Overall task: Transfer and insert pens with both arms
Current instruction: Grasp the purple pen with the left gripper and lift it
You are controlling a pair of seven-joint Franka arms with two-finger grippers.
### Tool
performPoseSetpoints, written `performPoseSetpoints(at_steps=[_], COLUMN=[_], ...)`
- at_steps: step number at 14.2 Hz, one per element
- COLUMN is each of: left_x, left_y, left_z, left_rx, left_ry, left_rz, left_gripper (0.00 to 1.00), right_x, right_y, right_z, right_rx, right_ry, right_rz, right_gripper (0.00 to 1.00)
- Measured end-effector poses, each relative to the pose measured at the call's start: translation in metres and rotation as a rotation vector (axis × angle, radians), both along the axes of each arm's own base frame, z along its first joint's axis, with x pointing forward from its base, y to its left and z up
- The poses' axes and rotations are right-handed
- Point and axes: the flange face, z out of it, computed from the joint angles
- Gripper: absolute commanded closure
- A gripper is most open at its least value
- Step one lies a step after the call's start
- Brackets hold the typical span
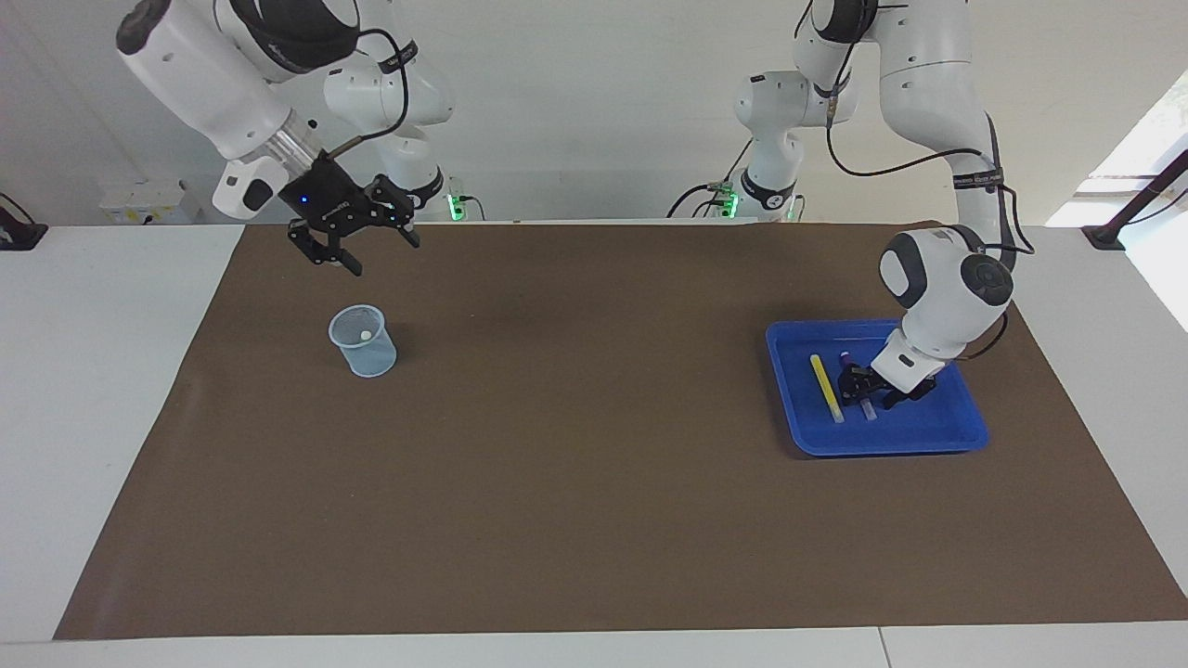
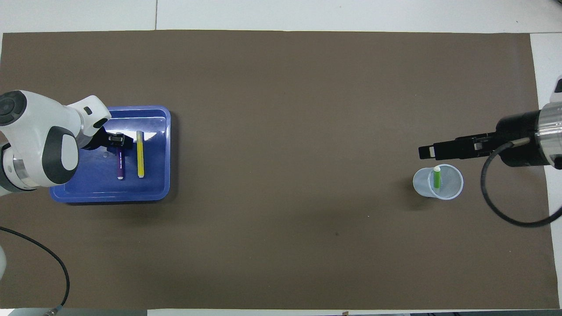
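Note:
A yellow pen (image 1: 826,388) (image 2: 140,153) and a purple pen (image 1: 869,411) (image 2: 119,166) lie side by side in a blue tray (image 1: 928,432) (image 2: 88,189) at the left arm's end of the table. My left gripper (image 1: 861,385) (image 2: 117,139) is down in the tray, straddling the purple pen, which lies flat. The green pen (image 2: 437,177) (image 1: 368,335) stands in a clear plastic cup (image 1: 371,357) (image 2: 417,185) at the right arm's end. My right gripper (image 1: 364,252) (image 2: 423,152) hangs open and empty, well above the mat beside the cup.
A brown mat (image 1: 594,464) covers most of the white table (image 1: 93,390). A black cable (image 2: 52,263) loops over the mat's corner near the left arm's base.

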Motion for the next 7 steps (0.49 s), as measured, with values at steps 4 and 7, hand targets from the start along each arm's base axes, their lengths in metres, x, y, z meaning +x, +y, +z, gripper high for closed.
performPoseSetpoints(at_steps=[4,7], left_x=[0.0025,0.0031], left_y=[0.0030,0.0040], left_z=[0.0042,0.0051], left_rx=[0.005,0.007], left_ry=[-0.009,-0.010], left_rz=[0.001,0.001], left_gripper=[0.83,1.00], right_x=[-0.0016,-0.0059], right_y=[0.0058,0.0043], right_z=[0.0055,-0.0005], right_rx=[0.116,0.152], right_ry=[0.116,0.208], right_rz=[-0.131,-0.180], right_gripper=[0.00,0.00])
